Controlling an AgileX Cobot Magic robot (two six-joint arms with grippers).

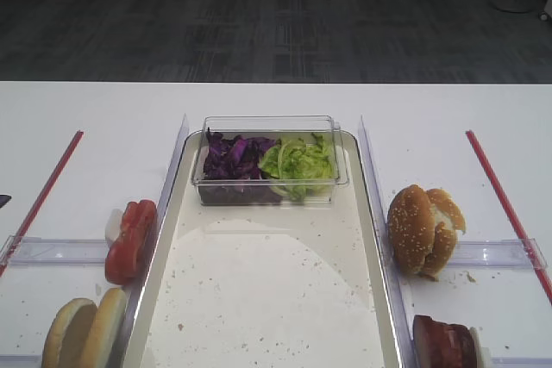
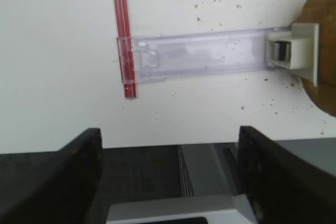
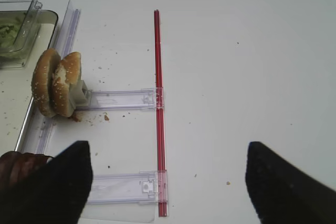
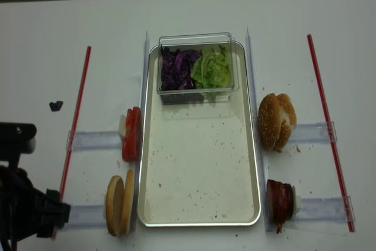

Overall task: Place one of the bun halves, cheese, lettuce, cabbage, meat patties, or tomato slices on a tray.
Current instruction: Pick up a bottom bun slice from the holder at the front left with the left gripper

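Note:
The tray (image 1: 362, 213) lies in the middle, its floor bare but for crumbs. At its far end a clear box holds purple cabbage (image 1: 231, 158) and green lettuce (image 1: 302, 161). Tomato slices (image 1: 131, 239) and plain bun halves (image 1: 82, 333) stand left of the tray. Meat patties (image 1: 444, 342) stand at the right. No cheese shows. My left gripper (image 2: 168, 145) is open and empty over the table's near edge, with a bun half (image 2: 324, 40) to its right. My right gripper (image 3: 168, 174) is open and empty above bare table, right of the meat patties (image 3: 18, 166).
A sesame bun (image 1: 423, 230) stands on edge right of the tray. Red strips (image 1: 504, 204) and clear plastic holders (image 2: 194, 56) lie on both sides. My left arm (image 4: 23, 204) sits at the near left corner. A small black piece (image 4: 56, 106) lies far left.

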